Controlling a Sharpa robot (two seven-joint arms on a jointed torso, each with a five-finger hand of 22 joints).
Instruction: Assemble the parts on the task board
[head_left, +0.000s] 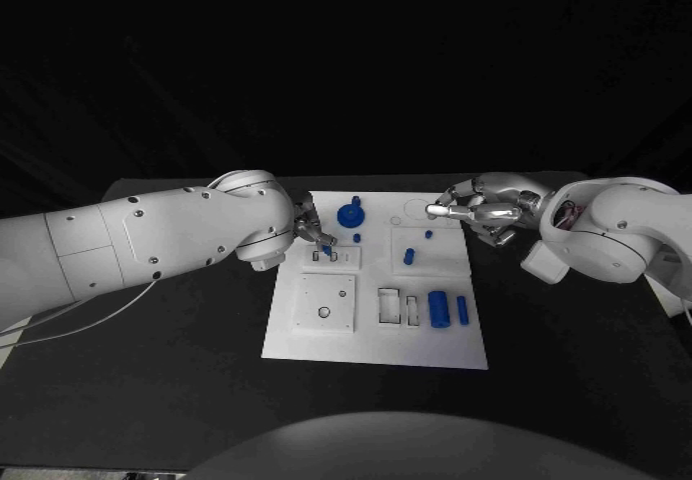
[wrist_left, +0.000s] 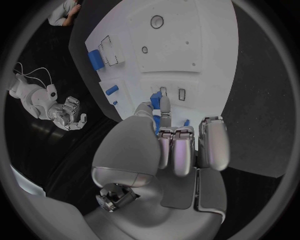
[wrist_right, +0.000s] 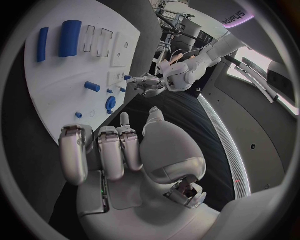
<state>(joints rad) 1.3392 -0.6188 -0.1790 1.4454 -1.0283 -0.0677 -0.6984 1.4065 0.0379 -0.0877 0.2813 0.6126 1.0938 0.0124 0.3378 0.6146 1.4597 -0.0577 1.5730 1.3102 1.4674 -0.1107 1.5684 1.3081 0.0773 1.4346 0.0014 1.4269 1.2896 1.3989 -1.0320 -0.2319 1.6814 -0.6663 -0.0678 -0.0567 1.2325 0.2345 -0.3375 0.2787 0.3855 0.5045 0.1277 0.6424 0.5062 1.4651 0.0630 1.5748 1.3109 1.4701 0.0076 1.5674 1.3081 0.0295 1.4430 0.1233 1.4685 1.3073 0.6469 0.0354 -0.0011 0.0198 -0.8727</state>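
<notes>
Nearest you, the task board (head_left: 372, 340) lies as a white plate in the middle of the black table (head_left: 173, 380), its near edge bare.

Starting at the left, your left hand (head_left: 315, 236) reaches over the board's left part. It pinches a small blue part (wrist_left: 155, 98) between thumb and a fingertip, right above two small slots (wrist_left: 172, 93) in the board; its other fingers (wrist_left: 182, 150) are curled in side by side. You cannot tell whether the part already touches the board.

Just right of that hand, a round blue part with a knob (head_left: 351, 214) sits near the board's far edge, and a small blue peg (head_left: 356, 238) stands just nearer than it. Nearer to you on the left half is a raised square plate (head_left: 326, 301) with a dark hole in it.

Move right and you meet a short blue cylinder (head_left: 408, 256) standing on the board and a tiny blue peg (head_left: 427, 235) beyond it. Nearer you, past two rectangular frames (head_left: 391, 306), a thick blue cylinder (head_left: 438, 309) and a thinner blue bar (head_left: 462, 310) lie side by side.

Farthest right, your right hand (head_left: 476, 213) hovers at the board's far right corner. It holds nothing, and its fingers (wrist_right: 100, 150) are bent loosely but apart.
</notes>
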